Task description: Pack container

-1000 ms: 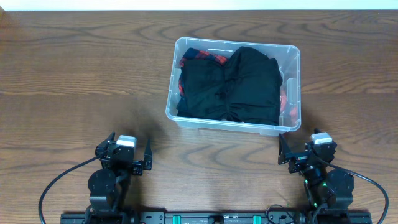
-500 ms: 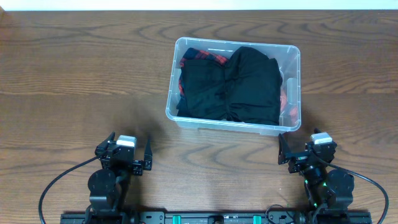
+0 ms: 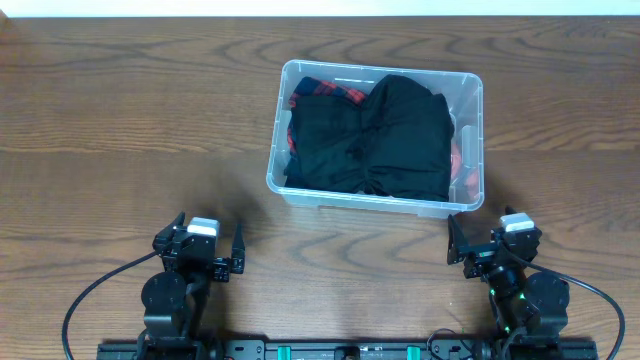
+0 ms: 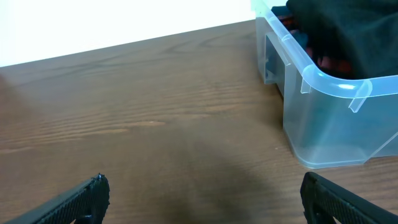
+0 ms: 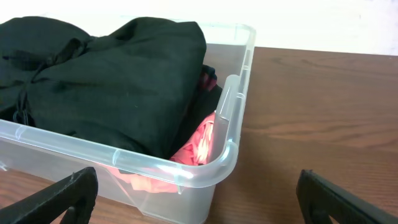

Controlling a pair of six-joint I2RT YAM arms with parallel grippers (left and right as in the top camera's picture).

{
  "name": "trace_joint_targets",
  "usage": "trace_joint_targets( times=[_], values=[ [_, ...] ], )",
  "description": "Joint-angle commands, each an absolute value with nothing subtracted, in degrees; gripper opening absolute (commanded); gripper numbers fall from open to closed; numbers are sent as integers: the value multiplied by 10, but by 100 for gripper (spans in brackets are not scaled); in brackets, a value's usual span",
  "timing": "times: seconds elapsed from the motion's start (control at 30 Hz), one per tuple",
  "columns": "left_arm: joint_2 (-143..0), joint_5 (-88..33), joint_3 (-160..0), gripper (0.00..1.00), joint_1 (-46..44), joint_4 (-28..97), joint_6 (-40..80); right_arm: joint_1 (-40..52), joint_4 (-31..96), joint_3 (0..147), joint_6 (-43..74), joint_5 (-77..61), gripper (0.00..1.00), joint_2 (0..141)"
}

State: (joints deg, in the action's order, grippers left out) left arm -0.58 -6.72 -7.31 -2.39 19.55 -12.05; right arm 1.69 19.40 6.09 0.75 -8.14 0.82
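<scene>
The container [image 3: 380, 204] is a clear plastic bin at the middle right of the table. A heap of black clothing [image 3: 375, 135] fills it, with red plaid cloth [image 3: 325, 92] at its far left corner and pink-red cloth [image 3: 457, 160] along its right wall. My left gripper [image 3: 200, 235] rests open near the table's front edge, left of the bin, with nothing between its fingers. In the left wrist view that gripper [image 4: 203, 186] faces bare wood, the container [image 4: 323, 81] to its right. My right gripper [image 3: 492, 235] stands open just in front of the bin's near right corner [image 5: 230, 106].
Brown wooden table [image 3: 120, 120] stretches wide to the left of the bin and behind it. Both arm bases and their cables [image 3: 90, 300] sit along the front edge. A white wall borders the table's far edge.
</scene>
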Motion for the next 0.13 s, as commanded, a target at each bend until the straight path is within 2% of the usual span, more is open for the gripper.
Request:
trace_joint_targets(
  times=[0.0, 0.1],
  values=[
    [-2, -71, -60, 98, -22, 196, -118, 22, 193, 59, -1, -84, 99, 4],
    [-2, -71, -60, 98, -22, 196, -118, 22, 193, 59, -1, -84, 99, 4]
  ],
)
